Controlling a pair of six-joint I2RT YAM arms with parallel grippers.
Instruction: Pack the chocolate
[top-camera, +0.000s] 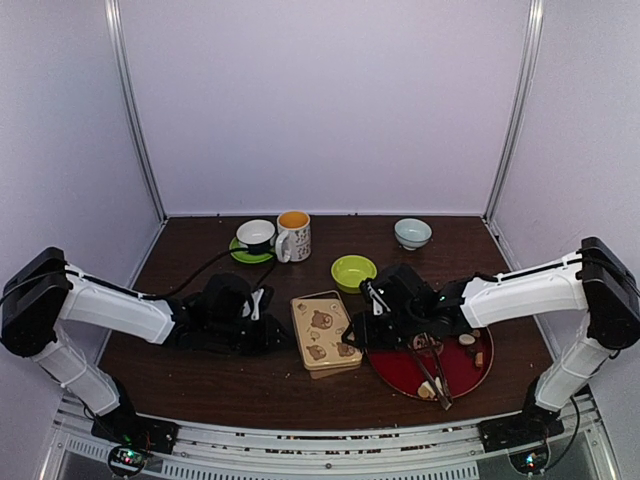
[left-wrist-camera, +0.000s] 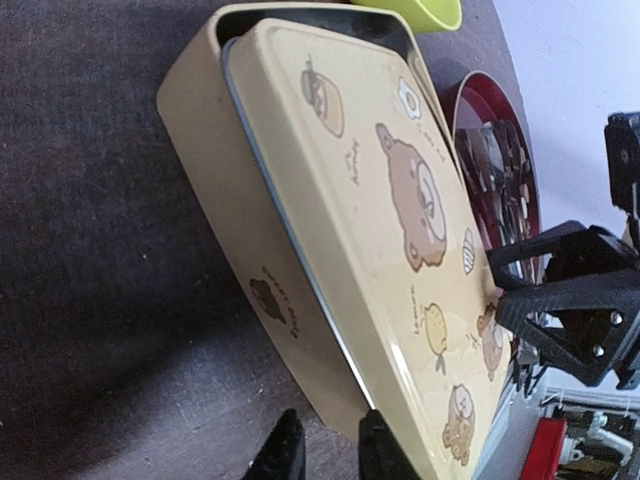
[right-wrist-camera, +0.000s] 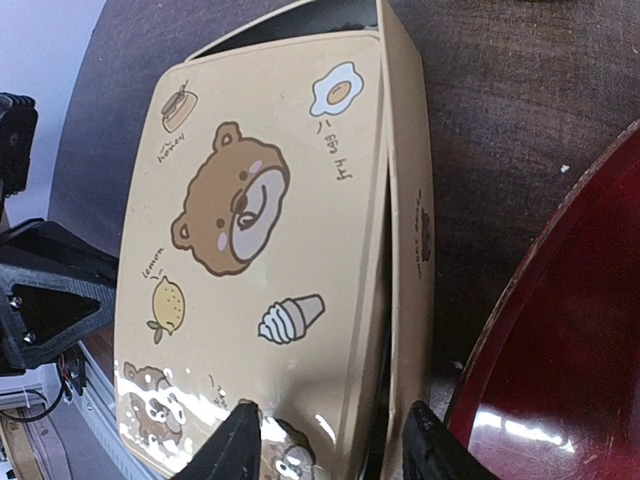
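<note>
The cream tin box with bear drawings lies mid-table, its lid resting askew on the base. Chocolate pieces lie on the red tray to its right, beside long tongs. My left gripper is at the tin's left near corner, fingers close together, with the base wall at their tips. My right gripper stands open astride the tin's right edge. One of its fingertips is over the lid, the other outside the base wall.
Behind the tin stand a green bowl, a mug, a white cup on a green saucer and a pale bowl. White walls close in the table on three sides. The red tray's rim lies close beside my right gripper.
</note>
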